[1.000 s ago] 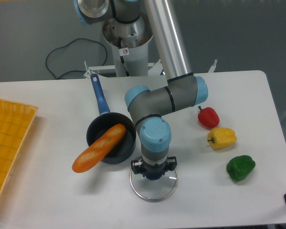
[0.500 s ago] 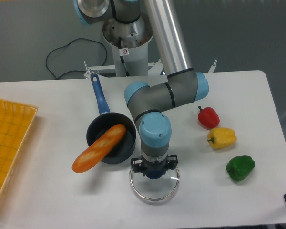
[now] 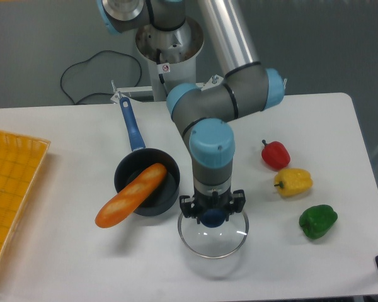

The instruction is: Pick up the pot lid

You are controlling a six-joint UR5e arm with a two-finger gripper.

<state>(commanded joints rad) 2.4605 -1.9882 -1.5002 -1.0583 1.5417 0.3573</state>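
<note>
- Your arm [image 3: 208, 141] reaches down from the far side, and its fingers [image 3: 187, 206] are gripping the dark knob [image 3: 213, 218] of the pot lid, one on each side.
- The round see-through lid [image 3: 211, 244] hangs under your fingers, toward the near edge of the tabletop [image 3: 296, 258], and it looks a little bit up in the air.
- Just beside it, on the camera's left, you have a black pan [image 3: 132, 165] with a blue handle [image 3: 131, 124] that points to the far edge.
- A long orange-brown thing [image 3: 129, 198] lies partly in the pan and pokes out over its rim, toward the near left corner.
- On the camera's right you have three peppers: red [image 3: 276, 155] farthest back, yellow [image 3: 294, 182] in the middle, and green [image 3: 318, 221] closest to the near right corner.
- A yellow crate [image 3: 16, 167] sits at the left edge.
</note>
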